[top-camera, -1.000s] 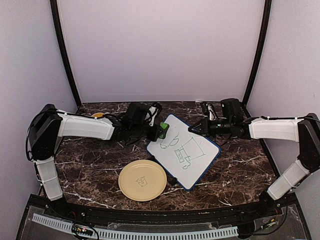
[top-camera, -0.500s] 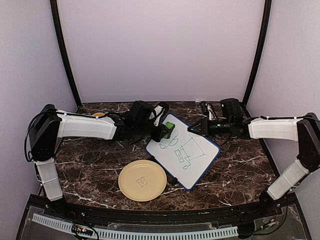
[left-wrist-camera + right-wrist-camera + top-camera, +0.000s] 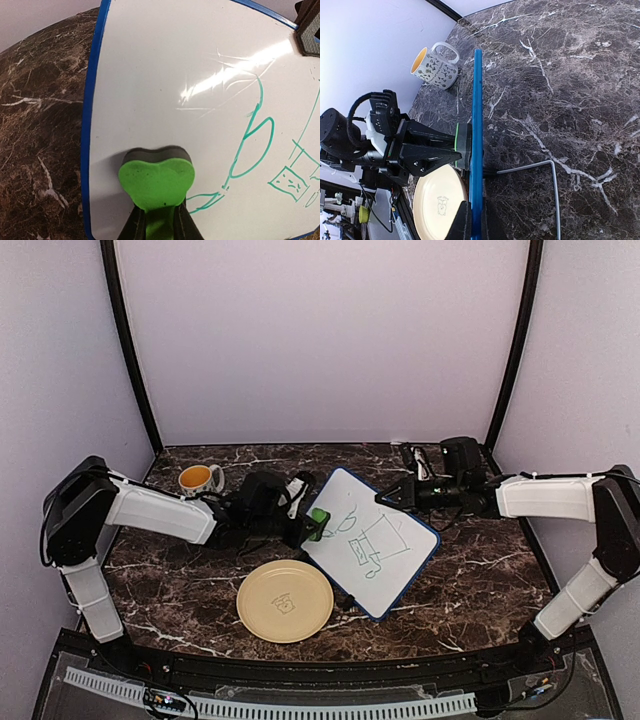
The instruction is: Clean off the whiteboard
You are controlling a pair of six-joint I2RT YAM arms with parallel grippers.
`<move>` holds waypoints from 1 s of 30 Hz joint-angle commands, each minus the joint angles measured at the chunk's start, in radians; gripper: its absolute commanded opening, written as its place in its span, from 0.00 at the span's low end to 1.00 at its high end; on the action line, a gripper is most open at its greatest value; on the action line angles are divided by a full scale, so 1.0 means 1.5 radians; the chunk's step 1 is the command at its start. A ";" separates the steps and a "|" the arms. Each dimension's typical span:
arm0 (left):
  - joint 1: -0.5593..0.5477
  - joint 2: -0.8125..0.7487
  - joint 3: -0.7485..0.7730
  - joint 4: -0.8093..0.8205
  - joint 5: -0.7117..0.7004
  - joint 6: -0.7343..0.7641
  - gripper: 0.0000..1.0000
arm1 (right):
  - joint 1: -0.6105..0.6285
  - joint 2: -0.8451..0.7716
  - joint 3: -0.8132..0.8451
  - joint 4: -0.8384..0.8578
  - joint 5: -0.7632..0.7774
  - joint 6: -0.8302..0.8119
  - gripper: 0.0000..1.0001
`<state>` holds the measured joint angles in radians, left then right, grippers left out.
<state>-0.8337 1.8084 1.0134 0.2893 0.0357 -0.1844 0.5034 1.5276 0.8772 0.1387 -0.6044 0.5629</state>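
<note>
**A:** Where is the whiteboard (image 3: 368,543)?

**B:** Mid-tabletop (image 3: 480,580), turned like a diamond, with its blue frame just beside the pale-yellow plate (image 3: 286,600) at the near left. Green marker doodles (image 3: 260,135) cover its middle and right. The upper left part is bare white.

**A:** And the left fingers (image 3: 304,525)?

**B:** They are clamped narrow on the stem of a green heart-shaped eraser (image 3: 156,182). Its dark felt face is pressed to the board close to the left frame, just short of the nearest green line.

**A:** The right fingers (image 3: 388,499)?

**B:** They are closed on the board's far right edge. The right wrist view looks straight down that edge, and the blue frame runs up from between the two fingers.

**A:** Is the board flat on the tabletop?

**B:** It looks tipped up. In that edge-on view marble shows behind it, and a bent wire stand (image 3: 542,167) reaches out from its back. How steep it stands, I cannot tell.

**A:** Anything else around?

**B:** A patterned mug (image 3: 199,479) with an orange inside stands at the far left, well apart from the board.
</note>
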 commanded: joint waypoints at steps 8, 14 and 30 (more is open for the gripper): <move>-0.042 0.016 0.000 -0.023 -0.044 0.000 0.00 | 0.015 0.023 -0.008 -0.005 -0.019 -0.007 0.00; -0.035 0.013 0.082 -0.022 -0.077 0.022 0.00 | 0.015 0.023 -0.008 -0.006 -0.020 -0.009 0.00; -0.040 -0.011 -0.036 0.071 -0.082 0.005 0.00 | 0.014 0.023 -0.013 0.007 -0.023 -0.001 0.00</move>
<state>-0.8776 1.8256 1.0603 0.3485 -0.0875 -0.1581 0.5037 1.5307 0.8764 0.1539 -0.6235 0.5705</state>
